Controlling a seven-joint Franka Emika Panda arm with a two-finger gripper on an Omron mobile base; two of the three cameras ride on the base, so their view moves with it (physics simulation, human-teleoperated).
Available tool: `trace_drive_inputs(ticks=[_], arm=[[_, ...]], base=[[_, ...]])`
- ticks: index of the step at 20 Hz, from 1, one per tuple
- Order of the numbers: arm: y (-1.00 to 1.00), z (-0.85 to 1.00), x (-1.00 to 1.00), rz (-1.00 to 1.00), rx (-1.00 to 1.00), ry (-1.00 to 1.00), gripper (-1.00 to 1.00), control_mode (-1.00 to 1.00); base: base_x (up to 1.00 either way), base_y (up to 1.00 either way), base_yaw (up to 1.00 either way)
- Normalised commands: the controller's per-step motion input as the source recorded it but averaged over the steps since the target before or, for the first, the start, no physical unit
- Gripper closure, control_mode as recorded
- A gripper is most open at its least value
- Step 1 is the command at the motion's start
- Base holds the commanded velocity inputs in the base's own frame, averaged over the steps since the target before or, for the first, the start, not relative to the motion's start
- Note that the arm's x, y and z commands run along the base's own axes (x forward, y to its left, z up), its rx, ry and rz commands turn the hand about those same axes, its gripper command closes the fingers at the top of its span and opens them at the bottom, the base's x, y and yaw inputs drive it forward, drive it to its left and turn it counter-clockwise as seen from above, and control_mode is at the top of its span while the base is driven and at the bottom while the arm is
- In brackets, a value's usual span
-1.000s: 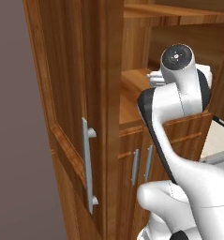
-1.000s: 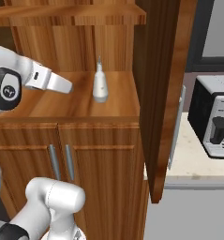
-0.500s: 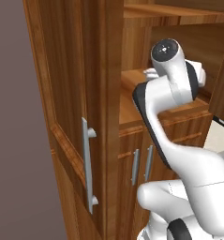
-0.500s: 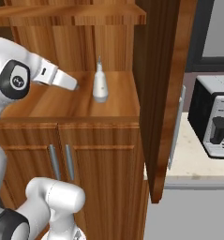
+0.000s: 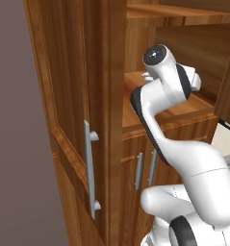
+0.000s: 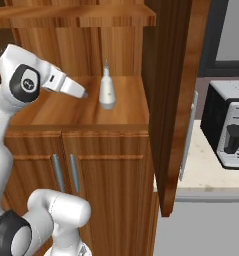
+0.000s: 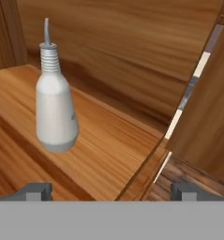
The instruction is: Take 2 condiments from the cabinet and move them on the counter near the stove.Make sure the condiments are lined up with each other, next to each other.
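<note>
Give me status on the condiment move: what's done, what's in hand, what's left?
Done: the tall brown wood-grain cabinet stands open. In hand: nothing; the gripper is open, close beside the whitish pear-shaped bottle with a thin nozzle, which stands upright on the cabinet shelf, off to one side in the hand view. Left: grasp it and carry it to the counter; the second condiment's status can't be judged here.
</note>
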Motion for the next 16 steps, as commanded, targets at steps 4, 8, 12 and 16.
trace_drive_inputs(ticks=[4,8,12,16], arm=[[-0.04,-0.02,0.23,-0.05,0.0,0.0,-1.0,-1.0],[-0.07,0.0,0.24,-0.04,0.0,0.01,-1.0,-1.0],[-0.08,0.0,0.24,-0.03,0.0,0.01,-1.0,-1.0],[-0.05,-0.06,0.25,-0.02,0.0,0.0,-1.0,-1.0]], base=[[0.0,0.0,0.0],[0.0,0.0,0.0],[0.0,0.0,0.0],[0.0,0.0,0.0]])
